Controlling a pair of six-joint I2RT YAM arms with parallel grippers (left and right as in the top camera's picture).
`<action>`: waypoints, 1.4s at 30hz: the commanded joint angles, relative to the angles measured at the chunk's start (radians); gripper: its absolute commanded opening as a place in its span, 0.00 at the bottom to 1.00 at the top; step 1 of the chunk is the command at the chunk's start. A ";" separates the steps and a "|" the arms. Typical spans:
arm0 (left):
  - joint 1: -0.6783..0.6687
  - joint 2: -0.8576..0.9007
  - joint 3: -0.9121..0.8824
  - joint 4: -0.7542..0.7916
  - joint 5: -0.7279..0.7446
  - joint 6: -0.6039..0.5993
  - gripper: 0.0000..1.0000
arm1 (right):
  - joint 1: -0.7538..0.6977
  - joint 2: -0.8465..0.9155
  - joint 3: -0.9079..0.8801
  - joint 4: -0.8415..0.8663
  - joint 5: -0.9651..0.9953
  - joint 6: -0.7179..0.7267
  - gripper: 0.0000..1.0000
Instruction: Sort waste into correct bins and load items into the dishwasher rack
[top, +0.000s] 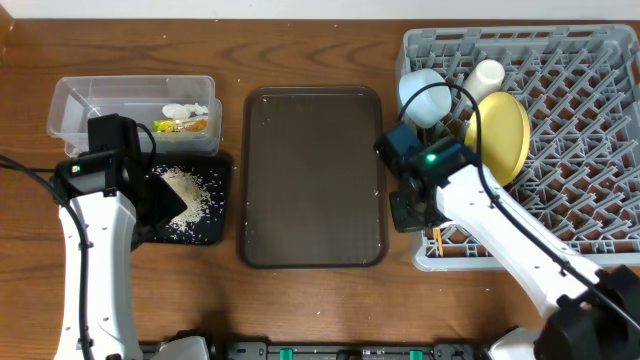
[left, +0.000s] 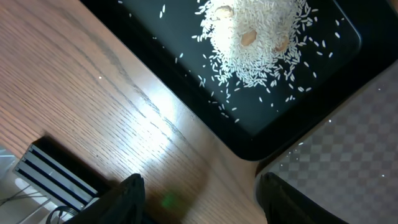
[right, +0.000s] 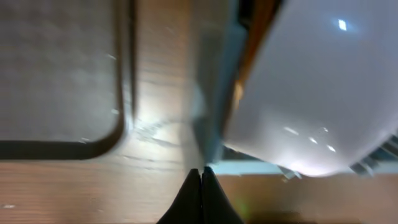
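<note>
The brown serving tray (top: 312, 178) is lying in the middle of the desk (top: 300, 45). Just left of it, the shallow black tray (top: 222, 165) is holding a heap of rice-like crumbs (left: 255, 37) with stray grains scattered around. Farther left and behind that, the clear tub (top: 85, 100) is holding the green-and-orange wrapper (top: 180, 126) and white scraps (top: 186, 109).

The left gripper (left: 202, 202) is hovering released and empty, its jaws standing apart over bare wood at the near corner where the black tray meets the serving tray.

Right of the serving tray, the grey dishwasher rack (top: 600, 120) is carrying a pale bowl (top: 425, 92), a small cup (top: 485, 78) leaning beside it, and the yellow plate (top: 503, 135) standing on edge among the pegs.

The right gripper (right: 201, 186) is hanging clenched, fingertips pressing together with nothing between them, over the strip of desk between the serving tray and the rack's left wall, with the bowl looming just beside it.
</note>
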 joint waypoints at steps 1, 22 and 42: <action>0.004 0.004 0.010 -0.003 0.021 -0.009 0.62 | -0.025 -0.086 -0.002 0.051 -0.061 -0.023 0.01; -0.282 0.017 0.011 0.087 0.189 0.277 0.62 | -0.465 -0.230 -0.002 0.270 -0.437 -0.326 0.40; -0.292 -0.372 -0.021 0.031 0.126 0.284 0.62 | -0.570 -0.534 -0.071 0.079 -0.235 -0.363 0.61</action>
